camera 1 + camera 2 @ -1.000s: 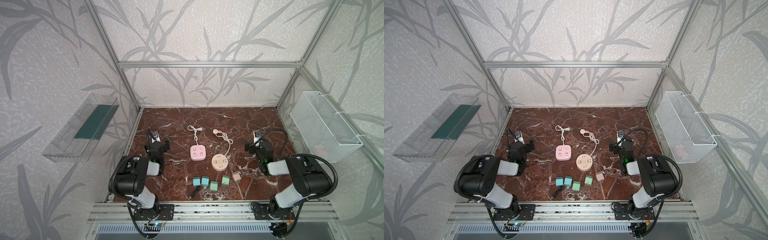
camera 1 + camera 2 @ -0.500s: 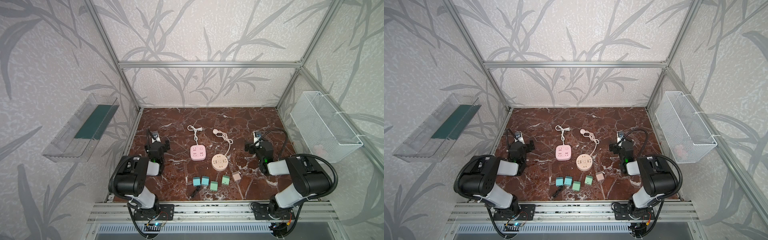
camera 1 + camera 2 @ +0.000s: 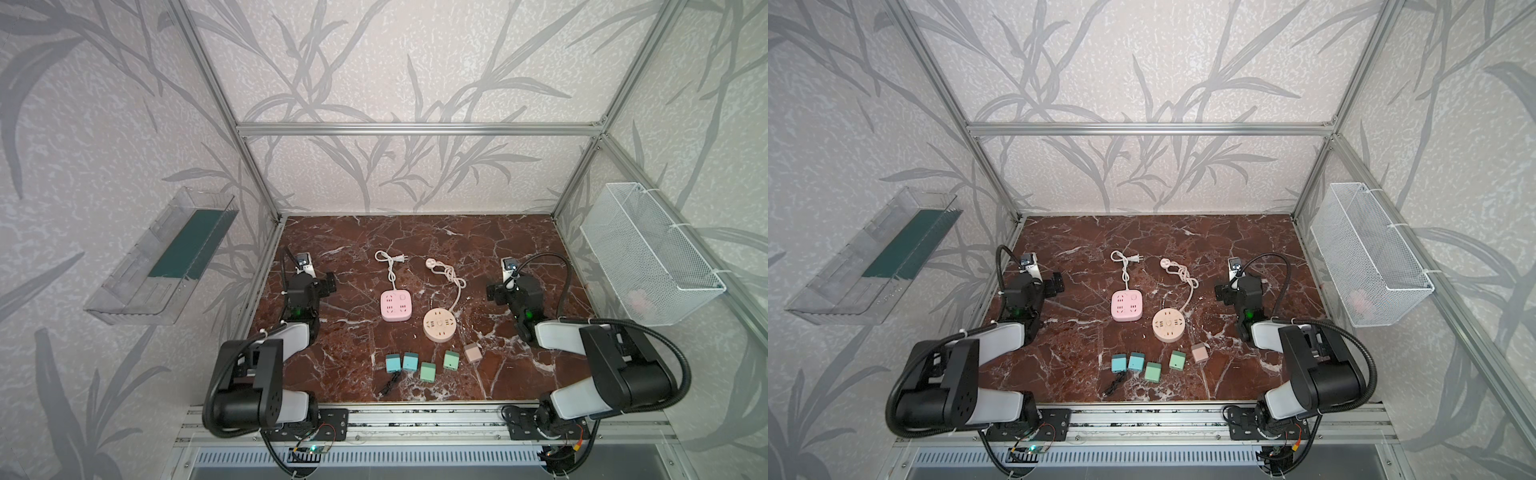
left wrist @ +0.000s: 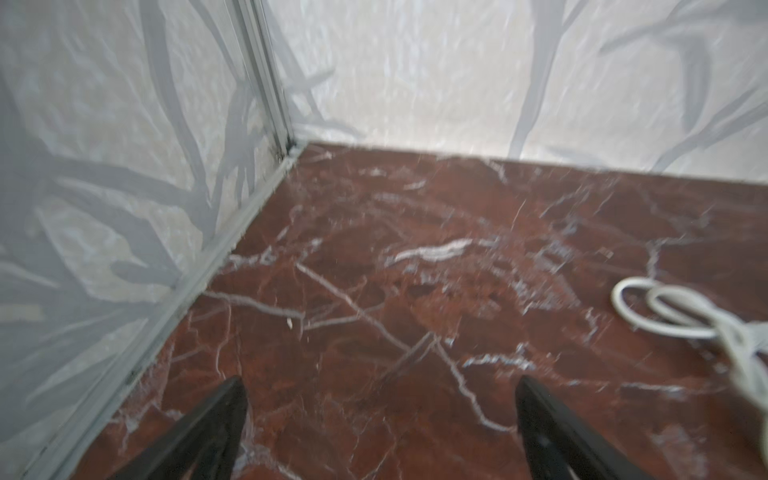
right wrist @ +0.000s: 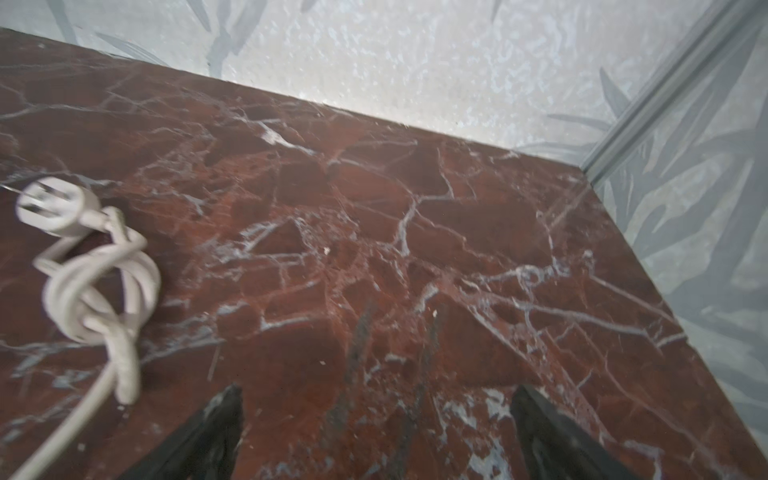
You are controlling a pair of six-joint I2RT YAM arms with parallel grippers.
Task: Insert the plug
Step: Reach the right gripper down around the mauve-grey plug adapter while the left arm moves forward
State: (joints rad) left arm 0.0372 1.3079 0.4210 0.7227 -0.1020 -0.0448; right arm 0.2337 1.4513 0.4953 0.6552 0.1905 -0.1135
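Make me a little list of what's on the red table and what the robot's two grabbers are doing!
table: red-brown marble
sockets: pink square socket block and round beige socket block, side by side, not touching
front row: two blue plug cubes, two green plug cubes, one pink plug cube
left gripper: jaws open, empty
right gripper: jaws open, empty
plugged in: nothing yet

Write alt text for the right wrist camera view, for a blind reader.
The right gripper hangs open and empty, black jaws wide apart over the red marble table. A knotted white cord ending in a plug lies on the marble nearby, untouched.
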